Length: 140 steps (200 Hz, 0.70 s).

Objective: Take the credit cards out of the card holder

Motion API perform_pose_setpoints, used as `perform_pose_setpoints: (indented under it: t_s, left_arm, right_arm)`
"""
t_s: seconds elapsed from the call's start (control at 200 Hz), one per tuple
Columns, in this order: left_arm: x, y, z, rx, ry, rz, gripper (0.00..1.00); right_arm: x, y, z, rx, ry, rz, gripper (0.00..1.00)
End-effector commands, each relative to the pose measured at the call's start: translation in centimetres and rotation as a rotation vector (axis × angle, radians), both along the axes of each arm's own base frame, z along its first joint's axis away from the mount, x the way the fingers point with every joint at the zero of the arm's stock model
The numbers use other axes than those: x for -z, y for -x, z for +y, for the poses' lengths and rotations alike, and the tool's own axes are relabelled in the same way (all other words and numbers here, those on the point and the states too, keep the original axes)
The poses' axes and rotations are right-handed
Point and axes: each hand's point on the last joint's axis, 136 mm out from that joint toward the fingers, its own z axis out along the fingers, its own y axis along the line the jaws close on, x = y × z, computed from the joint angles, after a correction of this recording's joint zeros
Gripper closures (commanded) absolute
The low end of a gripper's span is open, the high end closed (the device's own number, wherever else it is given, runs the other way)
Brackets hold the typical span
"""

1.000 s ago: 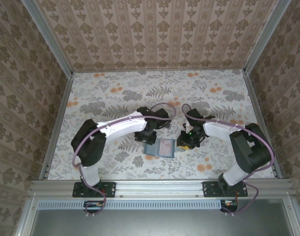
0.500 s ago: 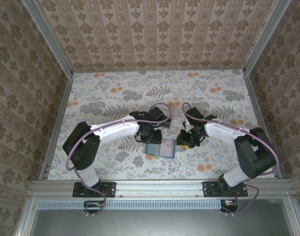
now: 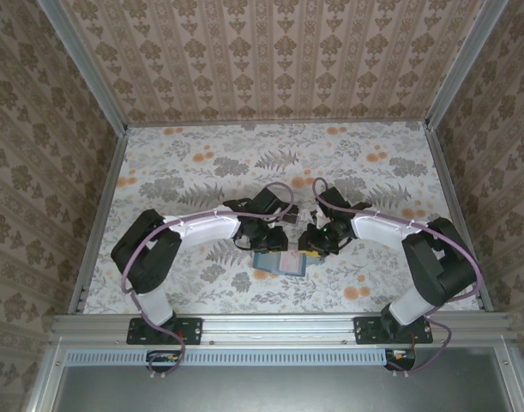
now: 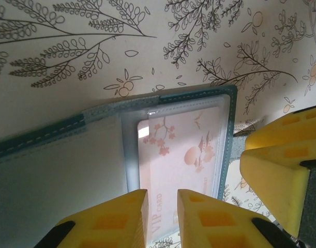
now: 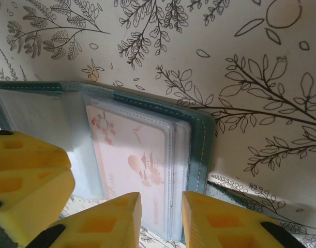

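Note:
The teal card holder [image 3: 270,263] lies open on the floral table between both arms. Under its clear sleeve sits a pale pink credit card [image 4: 181,147] printed with blossoms and "VIP CARD"; the same card [image 5: 132,155] appears in the right wrist view. My left gripper [image 4: 162,192] hangs over the card's near end, jaws a narrow gap apart, and the card lies flat beneath them. My right gripper [image 5: 161,195] stands over the sleeve edge next to the teal border [image 5: 199,144], jaws slightly apart with nothing pinched. From above, the left gripper [image 3: 277,244] and right gripper [image 3: 307,244] nearly meet.
Yellow fingers of the right gripper [image 4: 274,160] crowd the holder's right side, and a left finger [image 5: 28,173] sits close on the other. Metal rails [image 3: 103,215] and patterned walls [image 3: 279,51] bound the table.
The left jaws have narrowed over the card. The right gripper has slid left, closer to the holder. The holder itself has stayed in place.

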Motion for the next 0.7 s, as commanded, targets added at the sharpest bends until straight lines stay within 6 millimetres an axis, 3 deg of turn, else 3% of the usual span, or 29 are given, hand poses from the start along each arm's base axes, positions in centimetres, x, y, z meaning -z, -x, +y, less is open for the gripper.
perform_pose_setpoints:
  t_s: [0.0,0.505,0.695]
  left_arm:
    - [0.7,0.3,-0.7,-0.009,0.047,0.046,0.79]
    - [2.4,0.5,0.2,-0.017,0.009,0.074,0.82]
    - [2.9,0.8,0.5,-0.014,-0.004,0.083,0.82]
  right_arm:
    - [0.3,0.4,0.6,0.005,-0.028,0.025,0.73]
    - [0.6,0.4,2.0,0.004,-0.070,0.032,0.73]
    - [1.8,0.6,2.3,0.003,-0.068,0.061,0.73]
